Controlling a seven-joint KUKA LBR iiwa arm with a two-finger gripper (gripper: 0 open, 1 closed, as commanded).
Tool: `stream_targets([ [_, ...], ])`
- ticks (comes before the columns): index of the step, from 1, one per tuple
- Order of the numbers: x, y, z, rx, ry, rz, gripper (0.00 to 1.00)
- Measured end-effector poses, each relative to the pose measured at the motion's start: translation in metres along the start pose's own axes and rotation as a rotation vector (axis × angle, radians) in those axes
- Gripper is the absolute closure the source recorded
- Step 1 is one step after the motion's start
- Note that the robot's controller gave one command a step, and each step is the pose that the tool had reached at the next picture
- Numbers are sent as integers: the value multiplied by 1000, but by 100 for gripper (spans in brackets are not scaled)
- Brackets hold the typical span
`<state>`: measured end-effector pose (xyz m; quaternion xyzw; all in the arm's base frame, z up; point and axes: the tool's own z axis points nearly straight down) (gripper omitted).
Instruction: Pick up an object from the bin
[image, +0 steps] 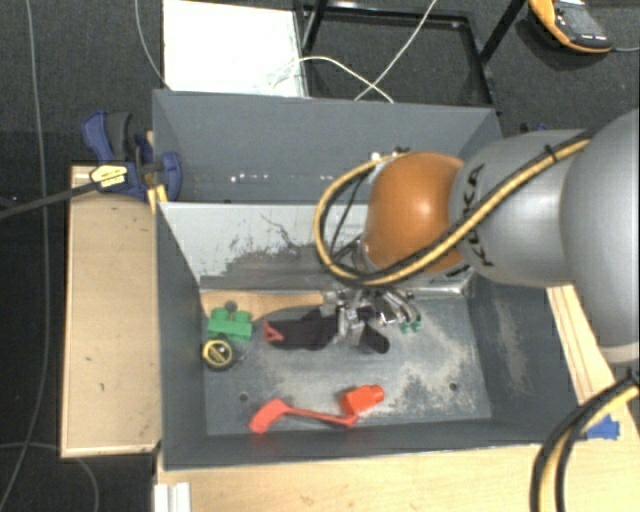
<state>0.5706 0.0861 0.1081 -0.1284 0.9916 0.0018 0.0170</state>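
My gripper (352, 318) hangs low in the middle of the bin, under the arm's orange dome. It is right over a black, floppy-looking thing (300, 330) that lies on the bin floor with a small red tip at its left end. Part of this black thing shows again just right of the gripper. Whether the gripper touches it cannot be made out. A red-orange tool (315, 410) with a long handle lies nearer the front wall, below the gripper.
A green toy-like block (230, 323) sits at the left side of the bin. A small round yellow-and-black tape measure (218, 353) lies just in front of it. The arm comes in from the right and covers the bin's right rear part.
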Motion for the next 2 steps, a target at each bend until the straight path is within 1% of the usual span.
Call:
stream_targets([
  [2, -1, 0, -2, 0, -3, -1, 100],
])
